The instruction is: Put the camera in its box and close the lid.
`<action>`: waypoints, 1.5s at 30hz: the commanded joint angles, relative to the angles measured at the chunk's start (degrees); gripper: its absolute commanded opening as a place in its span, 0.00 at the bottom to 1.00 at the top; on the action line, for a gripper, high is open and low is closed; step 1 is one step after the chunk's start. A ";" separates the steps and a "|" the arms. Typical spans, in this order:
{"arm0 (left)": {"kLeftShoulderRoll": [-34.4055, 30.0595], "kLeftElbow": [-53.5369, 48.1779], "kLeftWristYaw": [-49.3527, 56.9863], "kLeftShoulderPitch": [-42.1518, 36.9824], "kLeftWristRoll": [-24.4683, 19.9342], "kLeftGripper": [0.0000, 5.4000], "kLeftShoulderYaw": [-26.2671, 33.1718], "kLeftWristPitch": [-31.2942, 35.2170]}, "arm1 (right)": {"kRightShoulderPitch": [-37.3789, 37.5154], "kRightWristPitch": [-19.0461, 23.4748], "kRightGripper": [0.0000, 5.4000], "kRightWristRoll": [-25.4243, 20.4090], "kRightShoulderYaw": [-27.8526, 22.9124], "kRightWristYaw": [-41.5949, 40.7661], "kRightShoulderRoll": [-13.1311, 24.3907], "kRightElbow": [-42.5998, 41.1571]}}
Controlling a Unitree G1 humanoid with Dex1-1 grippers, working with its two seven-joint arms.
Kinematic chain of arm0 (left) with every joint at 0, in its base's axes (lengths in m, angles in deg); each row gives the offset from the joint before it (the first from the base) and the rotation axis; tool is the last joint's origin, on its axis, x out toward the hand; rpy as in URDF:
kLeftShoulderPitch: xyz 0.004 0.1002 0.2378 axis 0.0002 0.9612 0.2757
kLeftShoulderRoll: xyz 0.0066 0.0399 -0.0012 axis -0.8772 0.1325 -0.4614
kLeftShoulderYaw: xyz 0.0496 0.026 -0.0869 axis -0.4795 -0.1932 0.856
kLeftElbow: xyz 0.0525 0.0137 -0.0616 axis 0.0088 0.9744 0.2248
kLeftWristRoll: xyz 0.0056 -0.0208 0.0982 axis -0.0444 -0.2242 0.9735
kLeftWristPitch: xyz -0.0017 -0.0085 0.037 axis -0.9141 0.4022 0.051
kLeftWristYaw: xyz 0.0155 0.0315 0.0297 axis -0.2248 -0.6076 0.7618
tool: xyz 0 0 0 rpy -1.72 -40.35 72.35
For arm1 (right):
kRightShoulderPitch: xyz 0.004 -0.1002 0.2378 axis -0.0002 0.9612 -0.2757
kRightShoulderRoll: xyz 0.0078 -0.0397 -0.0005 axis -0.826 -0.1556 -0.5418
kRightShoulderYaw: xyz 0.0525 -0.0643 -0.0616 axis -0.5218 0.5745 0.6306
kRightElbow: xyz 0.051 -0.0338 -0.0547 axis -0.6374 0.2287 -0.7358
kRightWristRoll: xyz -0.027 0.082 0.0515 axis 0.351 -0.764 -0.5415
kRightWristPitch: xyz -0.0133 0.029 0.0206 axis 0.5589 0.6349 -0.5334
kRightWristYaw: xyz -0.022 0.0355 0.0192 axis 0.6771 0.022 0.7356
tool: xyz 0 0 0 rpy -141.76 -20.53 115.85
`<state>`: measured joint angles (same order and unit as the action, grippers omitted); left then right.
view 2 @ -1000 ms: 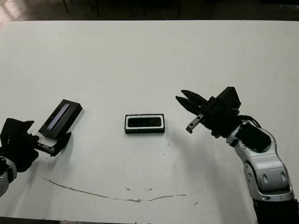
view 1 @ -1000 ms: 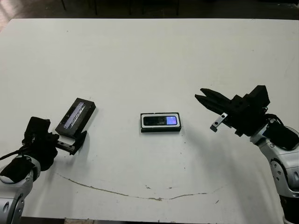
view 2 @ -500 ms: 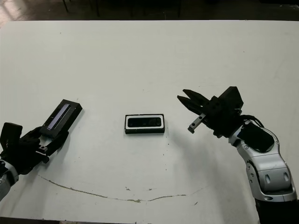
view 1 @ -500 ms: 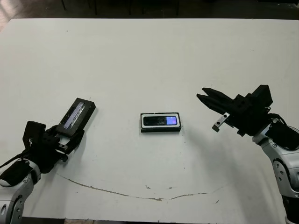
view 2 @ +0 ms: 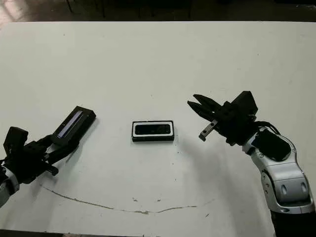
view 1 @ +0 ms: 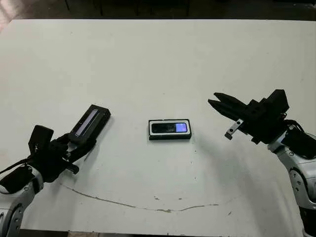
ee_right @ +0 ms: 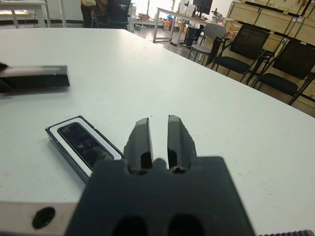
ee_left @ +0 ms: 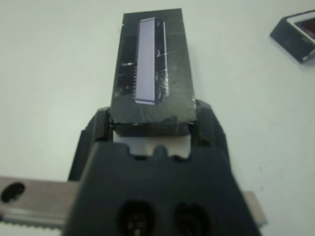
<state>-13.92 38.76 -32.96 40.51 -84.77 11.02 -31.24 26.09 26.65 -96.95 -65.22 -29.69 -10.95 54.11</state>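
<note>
The flat black rectangular lid (ee_left: 152, 93), marked by a long glossy strip, is pinched between the left gripper's (ee_left: 153, 129) fingers.

The right gripper (ee_right: 158, 135) is nearly pressed together, empty.

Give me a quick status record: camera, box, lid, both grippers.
camera: lying flat inside the box
box: mid-table, uncovered
lid: clamped at one end, left of the box and apart from it
left gripper: shut on the lid
right gripper: right of the box, holding nothing, fingers nearly together
remaining: lid not yet on the box
</note>
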 commanded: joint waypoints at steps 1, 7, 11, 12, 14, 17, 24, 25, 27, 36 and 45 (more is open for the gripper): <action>-0.52 -0.53 -0.61 0.52 1.26 0.28 -0.11 -4.26 | 0.56 1.91 0.00 0.13 0.18 0.34 0.93 -0.07; -3.47 0.33 -4.73 -5.84 -0.45 0.28 1.38 -9.24 | 0.20 1.42 0.00 0.09 -0.50 0.80 0.59 0.69; -7.47 2.90 -11.25 -13.82 -1.65 0.28 -0.35 -11.58 | -0.98 1.03 0.00 -0.87 -1.42 0.24 0.38 2.83; -8.16 4.11 -13.11 -16.10 -1.80 0.28 -1.30 -12.48 | -1.36 0.81 0.00 -1.16 -1.63 -0.02 0.30 3.62; -9.02 6.68 -16.34 -21.18 -2.04 0.28 -4.07 -12.90 | -2.26 0.79 0.00 -1.62 -2.08 -0.11 0.23 5.08; -9.94 10.32 -20.20 -26.64 -1.25 0.28 -8.18 -13.08 | -3.35 1.93 0.00 -1.93 -2.58 0.47 0.39 6.25; -8.69 19.57 -26.92 -37.26 0.10 0.28 -18.16 -8.90 | -6.53 1.42 0.00 0.35 -3.71 1.69 2.26 10.94; -8.60 20.63 -27.77 -38.19 0.49 0.28 -19.22 -8.91 | -6.99 1.01 0.00 0.40 -3.96 1.52 2.40 11.87; -8.72 23.21 -30.53 -40.53 1.58 0.28 -21.72 -9.70 | -8.08 -0.75 0.00 0.23 -4.65 0.74 2.59 14.38; -8.15 34.11 -42.65 -50.04 5.08 0.28 -29.67 -8.87 | -9.97 -2.67 0.00 0.38 -5.59 0.50 2.44 19.13; -5.98 41.64 -48.00 -52.22 6.62 0.28 -30.88 -11.87 | -10.33 -4.48 0.00 1.41 -4.70 -0.16 2.61 21.14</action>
<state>-20.24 79.13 -80.16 -11.74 -78.96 -19.38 -42.30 15.44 22.56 -96.18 -70.25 -29.31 -8.84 74.40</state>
